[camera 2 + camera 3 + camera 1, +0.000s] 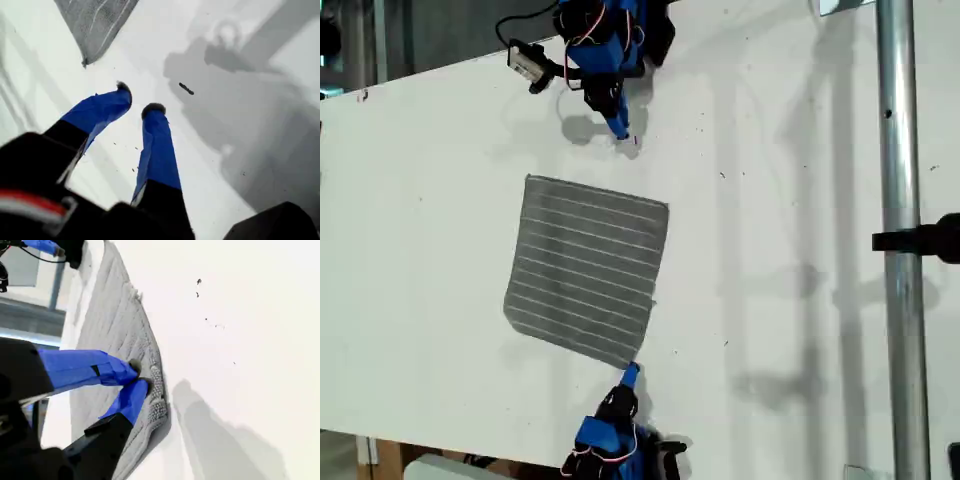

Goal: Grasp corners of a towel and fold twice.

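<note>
The towel [586, 268] lies flat and unfolded on the white table [430, 200], near the middle of the exterior view and a little to its left. It is gray with thin white stripes, and all four corners show in that view.

My first gripper [137, 102] is at the top of the exterior view [620, 128], just beyond the towel's far edge. Its two blue fingers [159, 150] stand slightly apart with bare table between them, holding nothing. One towel corner [85, 62] lies close ahead of the fingertips but does not touch them. A small dark speck [186, 88] sits on the table nearby.

My second gripper [137, 376] is at the bottom of the exterior view [630, 374], right at the towel's near corner [626, 362] on that view's right side. Its fingertips are drawn together at the towel's edge [156, 385], pressed onto the cloth; whether they actually pinch the fabric cannot be told. The towel still lies flat there, not lifted.

A metal pole [900, 200] stands at the exterior view's right, well apart from the towel.
</note>
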